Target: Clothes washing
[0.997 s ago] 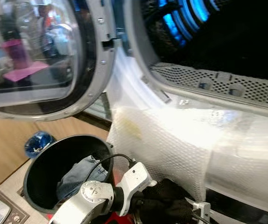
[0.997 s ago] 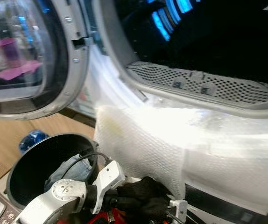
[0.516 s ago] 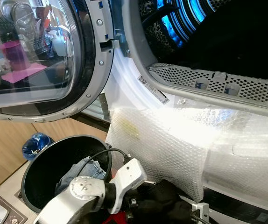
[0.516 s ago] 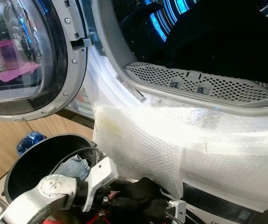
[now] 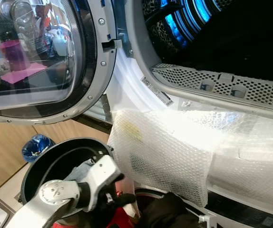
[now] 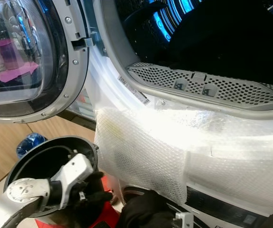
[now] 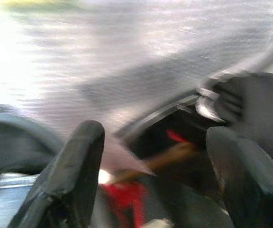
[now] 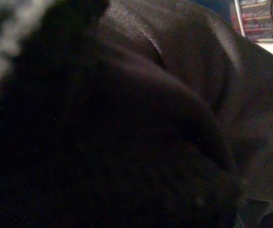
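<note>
Compared with half a second earlier, the left arm is seen drawn back toward the black bin (image 5: 41, 164), so that the left pincer (image 7: 151, 156) now hangs over the bin's near rim; the denim piece noted in the bin before is mostly hidden under the arm, with a pale blue strip (image 7: 3, 209) showing at the edge of the left wrist view. The left pincer's fingers (image 7: 74, 175) stand apart, with nothing between them. Beyond them a red item (image 7: 127, 199) and the dark garment (image 5: 162, 213) are seen, blurred.

The dark garment has sunk lower in the head views and lies just beside the left pincer, on its right, below the bubble wrap (image 5: 165, 156) that is draped over the machine's front. The right wrist view is pressed close against dark cloth (image 8: 141, 118); whether the right pincer is clamped on it cannot be told.

Judged: the load has not yet reached the drum (image 5: 231, 33), which is lit blue and stands above and well apart from both pincers, its door (image 5: 36, 57) swung open. The left pincer appears to be repositioning for another pick from the bin.

Writing: a white label strip (image 5: 156, 91) is noted on the door opening's rim, print too small to read. A control panel corner (image 8: 258, 21) carries markings, illegible.
</note>
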### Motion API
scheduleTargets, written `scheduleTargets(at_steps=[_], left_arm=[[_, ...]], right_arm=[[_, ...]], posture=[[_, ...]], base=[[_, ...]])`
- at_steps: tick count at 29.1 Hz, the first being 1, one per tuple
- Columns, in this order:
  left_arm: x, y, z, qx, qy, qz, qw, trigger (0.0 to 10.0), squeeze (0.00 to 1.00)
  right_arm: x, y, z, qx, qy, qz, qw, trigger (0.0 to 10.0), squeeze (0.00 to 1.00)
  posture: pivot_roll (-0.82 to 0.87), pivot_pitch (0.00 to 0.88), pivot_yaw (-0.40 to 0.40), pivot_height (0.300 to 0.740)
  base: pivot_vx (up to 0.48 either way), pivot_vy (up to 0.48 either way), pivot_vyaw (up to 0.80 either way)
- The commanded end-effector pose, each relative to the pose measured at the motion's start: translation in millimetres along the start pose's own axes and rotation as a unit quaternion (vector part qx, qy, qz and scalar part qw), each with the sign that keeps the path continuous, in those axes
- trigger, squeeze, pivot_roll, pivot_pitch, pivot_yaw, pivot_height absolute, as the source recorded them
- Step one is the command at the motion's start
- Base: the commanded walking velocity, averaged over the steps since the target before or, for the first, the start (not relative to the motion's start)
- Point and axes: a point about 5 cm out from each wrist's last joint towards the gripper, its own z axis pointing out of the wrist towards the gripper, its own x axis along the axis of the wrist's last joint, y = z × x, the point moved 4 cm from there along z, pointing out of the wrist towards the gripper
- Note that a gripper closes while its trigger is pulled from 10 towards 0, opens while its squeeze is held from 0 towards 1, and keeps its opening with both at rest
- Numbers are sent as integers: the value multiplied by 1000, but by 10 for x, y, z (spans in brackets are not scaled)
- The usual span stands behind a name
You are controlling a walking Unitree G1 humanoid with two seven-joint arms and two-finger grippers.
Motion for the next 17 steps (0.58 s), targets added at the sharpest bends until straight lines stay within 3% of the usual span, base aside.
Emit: scheduleTargets(at_steps=[1,2,3,4,5,8,10,11,14,15,17], left_arm=[[-209,-395,-66,146,-6,5,989,10000,0],[-278,-504,-90,188,-7,-6,982,10000,0],[-278,-504,-90,188,-7,-6,982,10000,0],[-371,-682,-154,256,-6,-19,967,10000,0],[-399,-752,-189,281,-3,-29,959,10000,0],[-429,-855,-244,315,-1,-32,949,10000,0],[-431,-864,-248,318,0,-30,948,10000,0],[-463,-874,-251,321,-5,-30,947,10000,0],[-587,-846,-210,317,-21,-24,948,10000,0],[-623,-830,-190,317,-22,-23,948,10000,0],[-669,-814,-169,318,-24,-24,948,10000,0]], right_arm=[[-1,-150,-7,46,-26,-45,998,0,0],[3,-202,-23,63,-34,-60,996,0,0],[3,-202,-23,63,-34,-60,996,0,0],[42,-346,-69,108,-43,-83,990,0,0],[84,-455,-102,138,-43,-96,985,0,0],[227,-741,-192,210,-29,-122,970,0,0],[248,-779,-206,219,-27,-124,967,0,0],[342,-897,-236,245,-14,-130,961,0,0],[823,-1362,-371,340,71,-129,929,0,0],[1090,-1547,-427,373,120,-130,911,0,0],[1406,-1783,-530,415,178,-135,882,0,0]], posture=[[-68,27,86,740],[-76,19,81,740],[-76,19,81,740],[-80,15,78,740],[-80,15,78,740],[-81,7,74,740],[-81,7,74,740],[-81,7,74,740],[-93,0,72,740],[-97,0,75,740],[-97,0,75,740]], base=[[0,0,0],[0,0,0],[0,0,0],[0,0,0],[0,0,0],[0,0,0],[0,0,0],[0,0,0],[0,0,0],[0,0,0],[0,0,0]])
